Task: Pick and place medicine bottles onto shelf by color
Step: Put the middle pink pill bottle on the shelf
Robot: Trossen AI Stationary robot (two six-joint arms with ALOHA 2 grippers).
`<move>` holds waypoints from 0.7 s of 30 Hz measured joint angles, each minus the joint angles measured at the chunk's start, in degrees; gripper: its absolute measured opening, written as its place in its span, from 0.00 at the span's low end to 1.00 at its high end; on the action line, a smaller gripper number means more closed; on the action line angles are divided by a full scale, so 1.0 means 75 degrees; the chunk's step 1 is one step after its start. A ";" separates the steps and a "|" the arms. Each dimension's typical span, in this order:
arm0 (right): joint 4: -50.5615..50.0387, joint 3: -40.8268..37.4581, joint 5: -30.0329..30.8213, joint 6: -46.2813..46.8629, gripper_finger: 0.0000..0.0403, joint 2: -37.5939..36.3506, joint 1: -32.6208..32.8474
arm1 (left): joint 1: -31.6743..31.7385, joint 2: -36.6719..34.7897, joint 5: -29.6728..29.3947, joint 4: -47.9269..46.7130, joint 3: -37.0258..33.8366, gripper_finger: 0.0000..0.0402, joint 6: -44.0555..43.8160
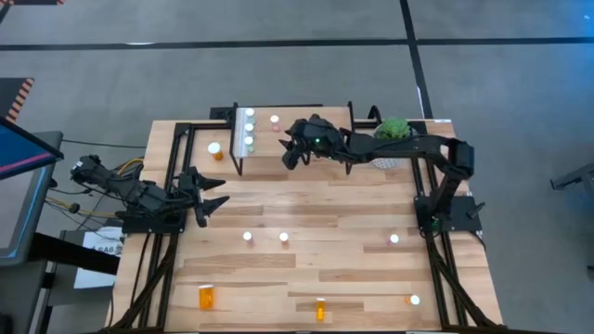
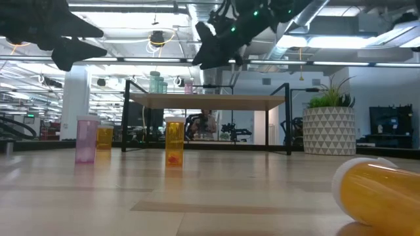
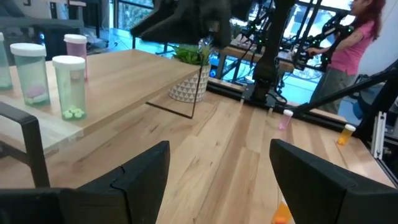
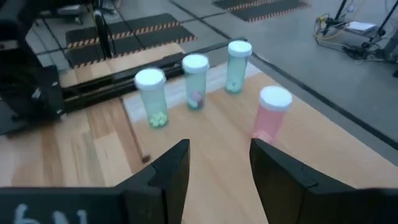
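**Four bottles on the shelf, both grippers empty**

The left gripper [image 1: 212, 198] hangs released over the table's [image 1: 325, 209] left edge, fingers spread with nothing between them. Just off the shelf's [image 1: 306, 139] left end an orange bottle [image 1: 214, 148] stands on the table. Three green bottles [image 4: 194, 79] stand in a row along the shelf's left edge, and a pink bottle [image 4: 271, 114] stands alone nearer its far edge. The right gripper [image 1: 289, 151] hovers over the middle of the shelf, its fingers parted and empty. A potted plant [image 1: 393, 137] sits at the shelf's right end. More bottles are scattered across the table's middle and along its near edge, one large orange bottle [image 2: 377, 196] lying on its side.
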 joint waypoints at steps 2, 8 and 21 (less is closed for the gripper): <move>-0.0188 -0.0061 -0.0003 -0.0025 0.47 0.0065 -0.0051 | 0.0001 0.0000 0.0000 0.0000 0.0000 0.66 -0.0052; 0.0269 -0.0037 -0.0048 -0.0018 0.44 0.0466 -0.0307 | 0.0000 -0.0002 0.0000 -0.0004 0.0001 0.66 -0.0067; 0.0737 -0.0019 -0.0048 -0.0045 0.15 0.0676 -0.0672 | 0.0003 0.0000 -0.0011 -0.0047 0.0002 0.66 -0.0058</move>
